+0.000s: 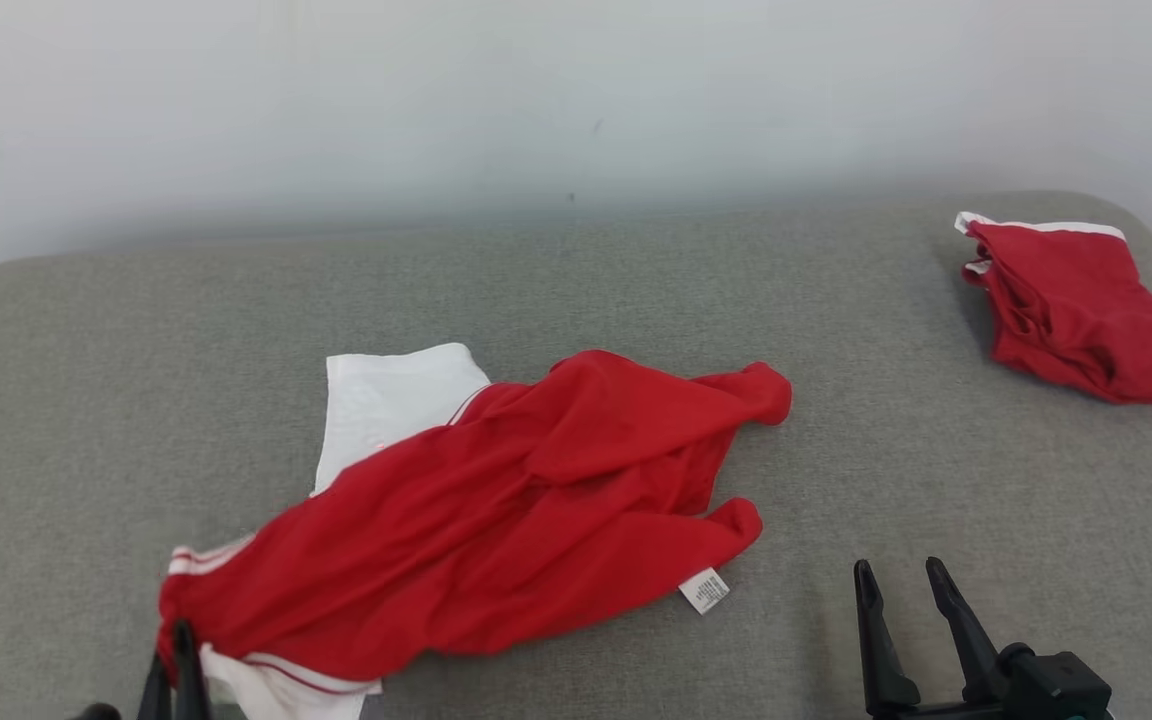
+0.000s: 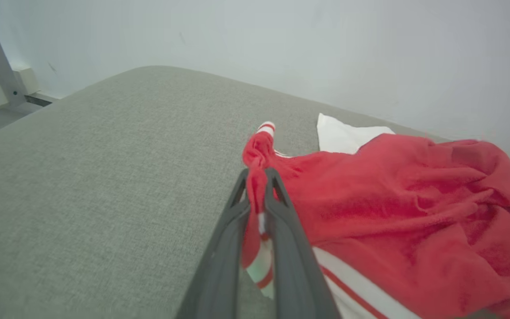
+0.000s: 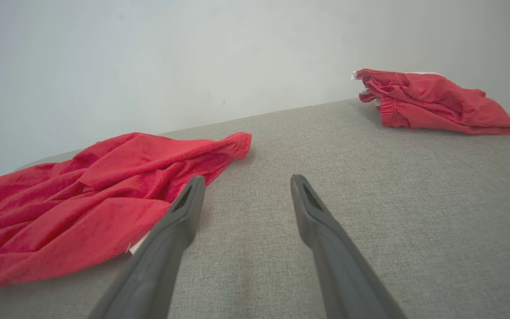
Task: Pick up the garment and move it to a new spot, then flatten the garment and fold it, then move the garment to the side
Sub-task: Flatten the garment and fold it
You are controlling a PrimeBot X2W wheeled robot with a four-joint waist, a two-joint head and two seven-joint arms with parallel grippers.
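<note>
Head view: crumpled red-and-white cloth garment [image 1: 496, 500] lies centred on the grey fabric surface [image 1: 636, 280]. Left wrist view: my left gripper [image 2: 257, 173] pinches its striped corner. Right wrist view: my right gripper [image 3: 247, 181] gapes empty just beside it. Flattening, I judge; next, grasp another corner.

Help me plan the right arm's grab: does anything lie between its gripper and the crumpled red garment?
Nothing visible does: only bare grey cushion separates the right gripper from the garment. The second red garment lies far back right.
</note>
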